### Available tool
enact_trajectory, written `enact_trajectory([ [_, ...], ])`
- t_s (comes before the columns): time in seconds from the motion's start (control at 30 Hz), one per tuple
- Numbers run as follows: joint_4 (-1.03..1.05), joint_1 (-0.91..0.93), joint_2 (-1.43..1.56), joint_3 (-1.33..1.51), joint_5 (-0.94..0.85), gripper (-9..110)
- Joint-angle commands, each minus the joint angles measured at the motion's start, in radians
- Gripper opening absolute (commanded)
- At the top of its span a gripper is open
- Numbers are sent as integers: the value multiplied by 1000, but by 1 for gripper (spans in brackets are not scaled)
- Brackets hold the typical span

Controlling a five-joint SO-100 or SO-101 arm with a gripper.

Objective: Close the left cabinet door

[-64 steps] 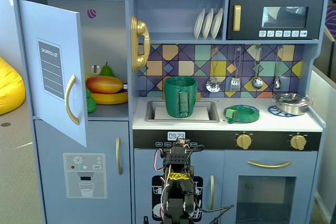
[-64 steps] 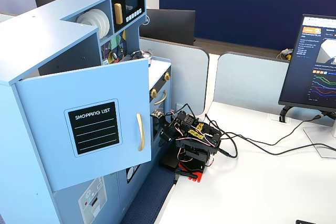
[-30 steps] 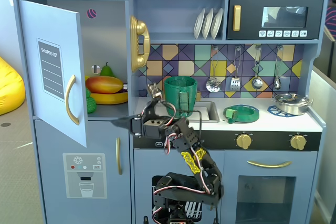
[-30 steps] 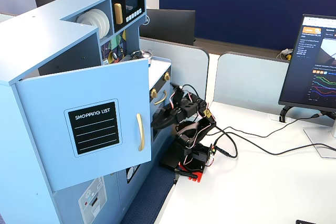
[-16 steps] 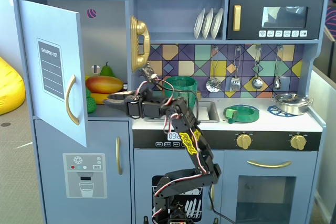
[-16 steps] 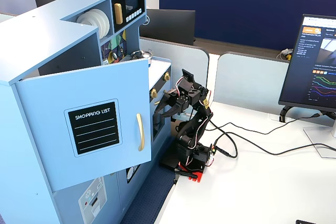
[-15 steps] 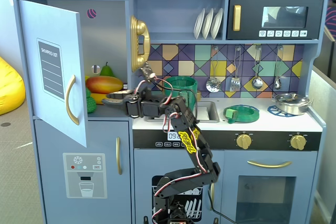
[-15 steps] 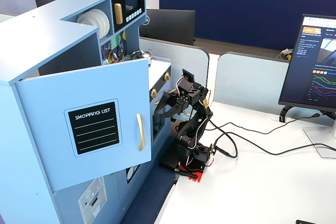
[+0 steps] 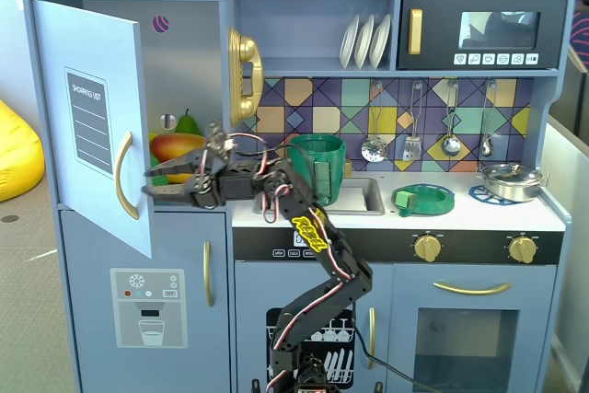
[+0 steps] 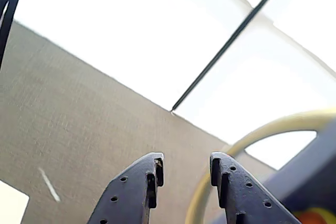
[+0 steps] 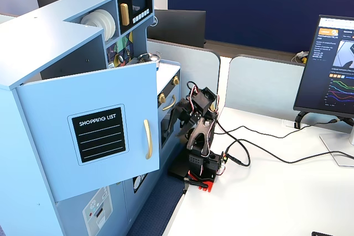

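Standing wide open at the toy kitchen's left, the left cabinet door (image 9: 92,117) faces the claw (image 9: 155,181), whose fingers (image 10: 137,190) sit slightly apart, empty, beside its gold handle (image 9: 122,175).

— What's the setup resting on?

— I see a white table (image 11: 287,192) filling the lower right of a fixed view. The arm's base (image 11: 200,164) sits at its left edge, black cables (image 11: 260,148) trail across it, and a monitor (image 11: 326,70) stands at the right.

— And the toy kitchen (image 9: 304,6)?

— I can't see its foot; grey floor (image 9: 28,310) shows at lower left.
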Motion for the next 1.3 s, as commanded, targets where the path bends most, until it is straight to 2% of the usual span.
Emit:
enact_trajectory([
  [0.0,-44,-34,-60,-94,-54,0],
  [0.17,-84,-40,-152,-149,-61,0],
  [0.33,-107,0,-196,-163,12,0],
  [0.97,-112,436,-198,-199,172,0],
  [1.27,-179,650,-284,-259,258,0],
])
